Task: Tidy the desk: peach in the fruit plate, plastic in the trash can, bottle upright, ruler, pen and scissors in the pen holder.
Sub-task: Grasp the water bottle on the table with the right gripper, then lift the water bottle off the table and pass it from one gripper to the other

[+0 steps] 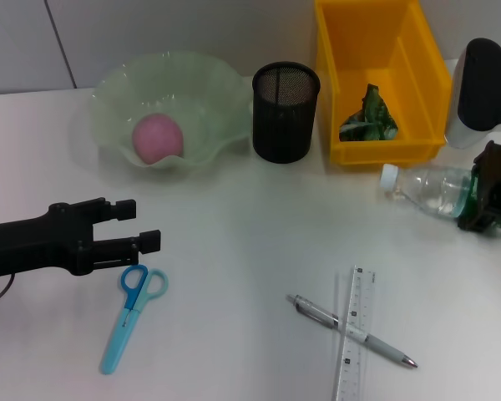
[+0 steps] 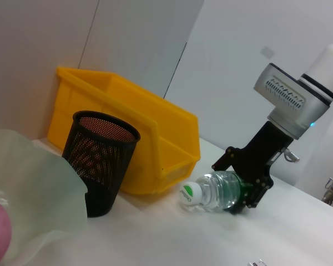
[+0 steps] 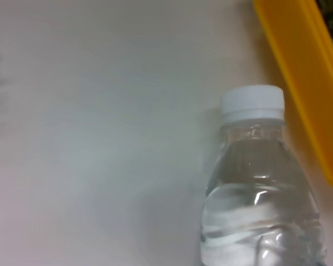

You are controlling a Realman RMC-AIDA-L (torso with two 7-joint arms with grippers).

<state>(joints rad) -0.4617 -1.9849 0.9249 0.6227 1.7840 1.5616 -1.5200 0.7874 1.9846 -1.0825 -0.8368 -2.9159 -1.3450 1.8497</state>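
Head view: right gripper (image 1: 488, 199) clamps the labelled lower body of the bottle (image 1: 434, 185), lying on its side beside the bin (image 1: 426, 88) (cap pointing toward the holder (image 1: 285, 113)), left gripper (image 1: 138, 225) idling spread.

In the head view, the peach (image 1: 158, 139) sits in the fruit plate (image 1: 202, 93) upper left; pen holder (image 1: 285, 112) centre, trash can (image 1: 379, 79) upper right, bottle (image 1: 438, 189) lying below it; scissors (image 1: 132, 313) lower left; pen (image 1: 351, 330) crossing ruler (image 1: 355, 334) lower right.

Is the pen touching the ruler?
Touching. The head view shows the pen lying across the ruler, the two forming an X on the desk.
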